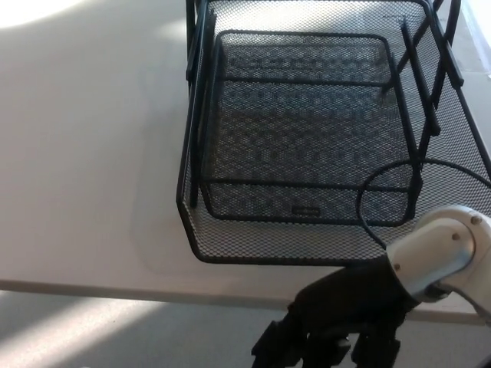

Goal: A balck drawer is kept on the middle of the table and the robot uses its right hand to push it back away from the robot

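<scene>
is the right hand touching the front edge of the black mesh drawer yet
No, the right hand hangs just above table height, with pale tabletop showing between it and the drawer front.

A black mesh drawer (307,138) sits on the white worktop (84,153), its front edge just beyond the right hand (337,322), whose fingers (272,345) point downward.

The drawer (307,146) is black wire mesh on a thin metal frame, dull rather than shiny. The table (84,153) is smooth, matt white. At the lower right, the right hand (337,322) looks like matt black plastic, its wrist joint (441,249) satin silver-grey.
</scene>
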### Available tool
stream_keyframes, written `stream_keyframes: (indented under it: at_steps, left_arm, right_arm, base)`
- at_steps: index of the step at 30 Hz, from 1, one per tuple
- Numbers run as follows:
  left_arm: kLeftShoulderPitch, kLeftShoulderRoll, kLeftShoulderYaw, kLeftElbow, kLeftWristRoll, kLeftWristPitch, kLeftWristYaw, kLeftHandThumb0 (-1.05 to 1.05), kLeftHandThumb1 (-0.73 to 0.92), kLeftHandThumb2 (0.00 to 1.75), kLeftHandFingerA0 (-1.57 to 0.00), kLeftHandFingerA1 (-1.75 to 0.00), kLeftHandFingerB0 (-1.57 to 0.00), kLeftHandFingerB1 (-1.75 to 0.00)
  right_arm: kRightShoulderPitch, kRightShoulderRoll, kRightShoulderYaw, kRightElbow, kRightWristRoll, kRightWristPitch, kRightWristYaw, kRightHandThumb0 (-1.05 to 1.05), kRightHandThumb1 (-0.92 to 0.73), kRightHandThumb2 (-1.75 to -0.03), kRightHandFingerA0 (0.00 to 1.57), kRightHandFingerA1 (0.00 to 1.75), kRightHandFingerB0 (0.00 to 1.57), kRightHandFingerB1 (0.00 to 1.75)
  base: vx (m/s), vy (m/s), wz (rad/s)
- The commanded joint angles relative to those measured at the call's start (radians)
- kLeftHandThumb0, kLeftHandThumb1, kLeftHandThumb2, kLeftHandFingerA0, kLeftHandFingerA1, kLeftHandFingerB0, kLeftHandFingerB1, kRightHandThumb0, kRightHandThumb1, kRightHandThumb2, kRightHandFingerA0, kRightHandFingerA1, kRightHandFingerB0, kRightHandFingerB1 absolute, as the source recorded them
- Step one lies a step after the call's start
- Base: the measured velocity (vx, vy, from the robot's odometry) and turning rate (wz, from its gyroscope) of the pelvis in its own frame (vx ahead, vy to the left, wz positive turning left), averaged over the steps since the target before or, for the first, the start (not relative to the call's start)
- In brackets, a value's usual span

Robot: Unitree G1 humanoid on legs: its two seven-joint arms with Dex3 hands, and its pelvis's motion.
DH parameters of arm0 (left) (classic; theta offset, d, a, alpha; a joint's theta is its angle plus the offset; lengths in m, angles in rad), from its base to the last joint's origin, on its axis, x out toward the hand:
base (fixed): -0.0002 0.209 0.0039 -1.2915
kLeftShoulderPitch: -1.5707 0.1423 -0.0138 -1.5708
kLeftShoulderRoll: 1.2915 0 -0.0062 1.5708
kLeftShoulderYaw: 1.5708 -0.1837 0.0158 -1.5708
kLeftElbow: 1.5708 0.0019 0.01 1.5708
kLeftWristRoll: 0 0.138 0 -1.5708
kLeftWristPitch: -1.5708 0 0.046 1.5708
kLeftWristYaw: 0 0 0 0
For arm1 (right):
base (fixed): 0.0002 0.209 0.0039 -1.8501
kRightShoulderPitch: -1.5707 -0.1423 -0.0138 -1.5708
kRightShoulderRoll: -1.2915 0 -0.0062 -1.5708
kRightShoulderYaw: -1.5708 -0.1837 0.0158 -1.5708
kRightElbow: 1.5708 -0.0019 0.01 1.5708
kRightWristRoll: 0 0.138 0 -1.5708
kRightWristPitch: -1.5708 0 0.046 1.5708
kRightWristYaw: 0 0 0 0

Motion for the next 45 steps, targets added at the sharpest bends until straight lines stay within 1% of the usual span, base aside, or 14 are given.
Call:
stream_keyframes:
  at_steps: [1,6,7,10,13,16,21,25,28,33,40,41,44,45]
  left_arm:
    - [0.003,0.017,0.007,0.006,0.006,-0.003,-0.011,-0.58,0.72,0.62,-0.45,-0.38,-0.29,-0.32]
    - [0.007,0.021,0.006,0.002,0.008,-0.012,-0.01,-0.57,0.75,0.63,-0.49,-0.38,-0.31,-0.32]
    - [0.008,0.021,0.005,0.001,0.008,-0.011,-0.01,-0.58,0.72,0.63,-0.48,-0.38,-0.3,-0.32]
    - [0.008,0.021,0.004,0.006,0.009,-0.009,-0.01,-0.58,0.72,0.62,-0.45,-0.38,-0.28,-0.32]
    - [0.007,0.019,0.009,0.008,0.005,-0.002,-0.011,-0.57,0.72,0.62,-0.45,-0.38,-0.29,-0.32]
    - [0.005,0.016,0.007,0.011,0.008,-0.001,-0.011,-0.57,0.72,0.62,-0.43,-0.37,-0.28,-0.31]
    - [0.002,0.018,0.002,0.008,0.014,0.002,-0.009,-0.57,0.71,0.63,-0.47,-0.38,-0.3,-0.32]
    - [0.006,0.017,0.007,0.008,0.008,0.001,-0.01,-0.56,0.72,0.62,-0.45,-0.37,-0.29,-0.31]
    - [0.005,0.019,0.004,0.012,0.012,-0.007,-0.01,-0.57,0.72,0.63,-0.47,-0.38,-0.31,-0.32]
    - [0.003,0.017,0.004,0.013,0.014,0.001,-0.004,-0.57,0.72,0.62,-0.45,-0.37,-0.29,-0.31]
    - [0.003,0.014,0.007,0.015,0.008,-0.001,-0.01,-0.58,0.71,0.63,-0.49,-0.39,-0.31,-0.32]
    - [0.004,0.015,0.008,0.013,0.007,-0.002,-0.011,-0.58,0.72,0.62,-0.45,-0.38,-0.3,-0.32]
    - [0.003,0.016,0.008,0.015,0.008,0.0,-0.013,-0.57,0.72,0.62,-0.44,-0.37,-0.29,-0.31]
    - [0.003,0.016,0.006,0.016,0.011,-0.002,-0.008,-0.57,0.71,0.63,-0.48,-0.38,-0.32,-0.32]
  right_arm:
    - [-0.072,0.022,-0.048,0.063,-0.009,0.034,0.041,-0.54,-0.78,-0.63,0.42,0.4,0.27,0.32]
    - [-0.084,0.039,-0.058,0.113,-0.017,0.038,0.044,-0.55,-0.77,-0.64,0.44,0.39,0.28,0.32]
    - [-0.083,0.047,-0.054,0.139,-0.02,0.041,0.044,-0.56,-0.77,-0.64,0.44,0.39,0.28,0.32]
    - [-0.08,0.064,-0.044,0.196,-0.038,0.02,0.046,-0.57,-0.76,-0.63,0.46,0.4,0.29,0.33]
    - [-0.078,0.079,-0.037,0.245,-0.058,-0.001,0.047,-0.57,-0.76,-0.63,0.46,0.4,0.29,0.33]
    - [-0.071,0.102,-0.028,0.349,-0.097,-0.058,0.036,-0.56,-0.75,-0.63,0.48,0.41,0.3,0.34]
    - [-0.091,0.141,-0.027,0.478,-0.135,-0.092,0.042,-0.53,-0.76,-0.63,0.47,0.4,0.31,0.34]
    - [-0.103,0.173,-0.038,0.581,-0.157,-0.134,0.043,-0.53,-0.77,-0.62,0.47,0.4,0.3,0.34]
    - [-0.125,0.189,-0.048,0.646,-0.175,-0.159,0.051,-0.53,-0.76,-0.63,0.46,0.4,0.31,0.34]
    - [-0.17,0.195,-0.07,0.672,-0.188,-0.16,0.075,-0.55,-0.75,-0.62,0.47,0.4,0.31,0.34]
    - [-0.225,0.211,-0.093,0.734,-0.21,-0.184,0.094,-0.56,-0.73,-0.63,0.51,0.42,0.34,0.35]
    - [-0.233,0.215,-0.096,0.746,-0.213,-0.189,0.098,-0.56,-0.73,-0.62,0.5,0.41,0.33,0.35]
    - [-0.25,0.226,-0.103,0.777,-0.221,-0.201,0.108,-0.57,-0.73,-0.62,0.5,0.41,0.33,0.35]
    - [-0.259,0.231,-0.106,0.792,-0.225,-0.203,0.11,-0.56,-0.72,-0.62,0.5,0.41,0.33,0.35]
  base:
    - [0.0,0.0,0.0]
    - [0.0,0.0,0.0]
    - [0.0,0.0,0.0]
    - [0.0,0.0,0.0]
    - [0.0,0.0,0.0]
    - [0.0,0.0,0.0]
    - [0.0,0.0,0.0]
    - [0.0,0.0,0.0]
    - [0.0,0.0,0.0]
    - [0.0,0.0,0.0]
    - [0.0,0.0,0.0]
    - [0.0,0.0,0.0]
    - [0.0,0.0,0.0]
    - [0.0,0.0,0.0]
